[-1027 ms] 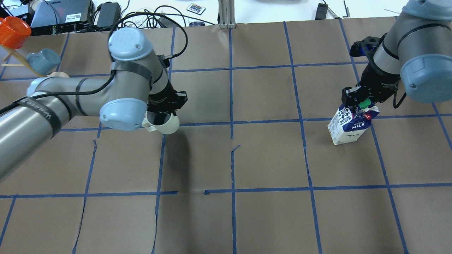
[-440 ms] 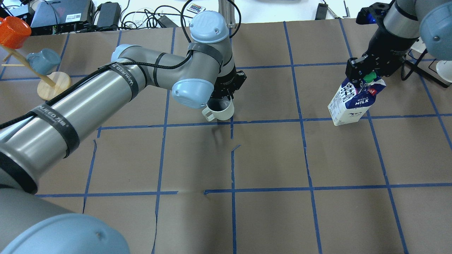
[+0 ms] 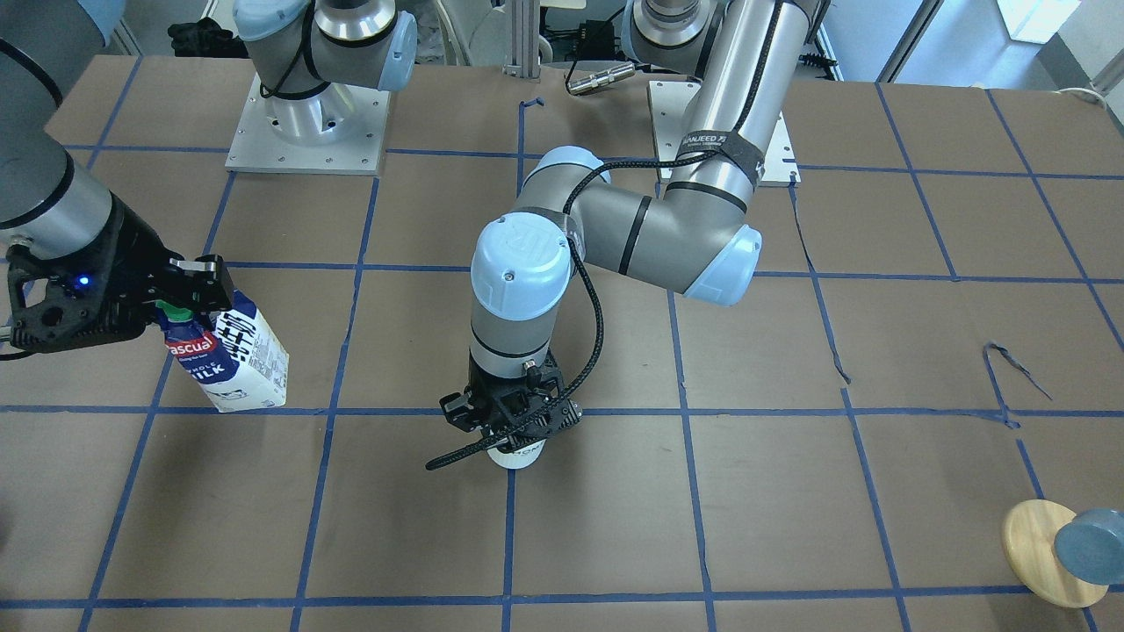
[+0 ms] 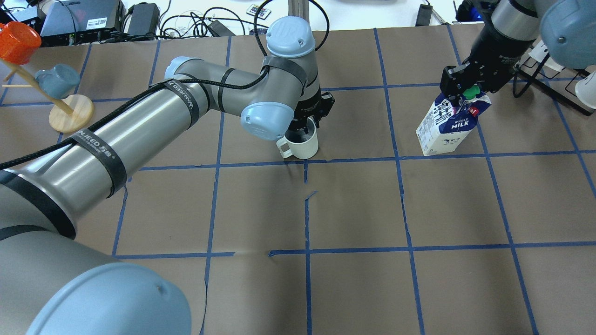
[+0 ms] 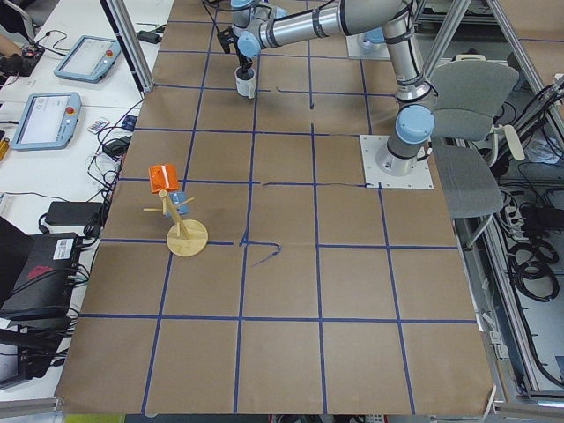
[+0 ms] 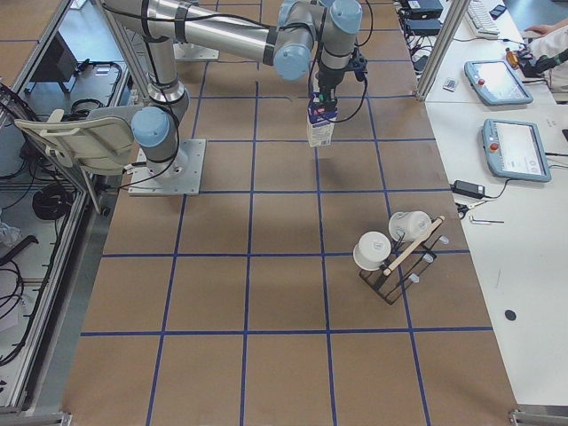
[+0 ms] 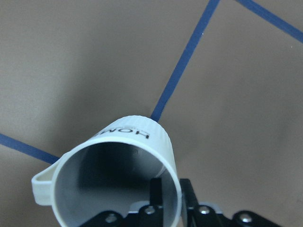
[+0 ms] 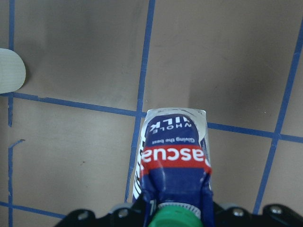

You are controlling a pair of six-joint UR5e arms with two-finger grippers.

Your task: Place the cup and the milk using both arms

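Brown paper ruled with blue tape [image 4: 354, 161] covers the counter [image 4: 354, 209]. Near its middle, toward the far edge, the cup [image 4: 302, 145] stands mouth-up over a tape crossing, with its handle toward the robot's left. The left gripper [image 4: 306, 126] comes straight down on it and is letting go of the far wall, one finger inside and one outside. Well apart, toward the right end, the milk [image 4: 442, 128] hangs roughly upright with the right gripper [image 4: 462, 92] clamped on its gable beside the green cap. Each thing lies directly beneath its gripper, so the milk's release likely turns on height alone — whether either base touches, I cannot tell.
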